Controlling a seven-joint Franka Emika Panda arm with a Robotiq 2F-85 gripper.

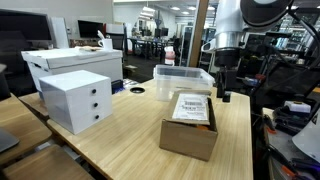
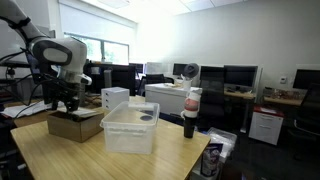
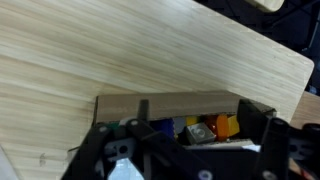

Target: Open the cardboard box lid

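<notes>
a brown corrugated cardboard box (image 1: 188, 135) sits on the pale wooden tabletop (image 1: 120, 145), near the edge closest to the camera in an exterior view. its lid (image 1: 193, 110), made of brown top flaps, is almost closed, and one flap bears a white printed shipping label (image 1: 192, 106). the black gripper (image 1: 222, 93) hangs from the white robot arm (image 1: 228, 30) at the far end of the box, its tips low by the lid's edge. whether they touch the cardboard cannot be told. in the wrist view the dark fingers (image 3: 100, 150) stand well apart at either side, with nothing between them, and a strip of the box's edge runs across just ahead. small orange, yellow and blue shapes (image 3: 212, 126) show below that strip, too unclear to name.

a clear plastic bin (image 1: 183, 78) rests just beyond the box. a white drawer cabinet with three round knobs (image 1: 76, 101) stands well apart from it, across the tabletop. in the exterior view from the opposite end, the bin (image 2: 130, 128) is on the right and the box (image 2: 76, 123) lies to the left of it, under the gripper (image 2: 66, 103).
</notes>
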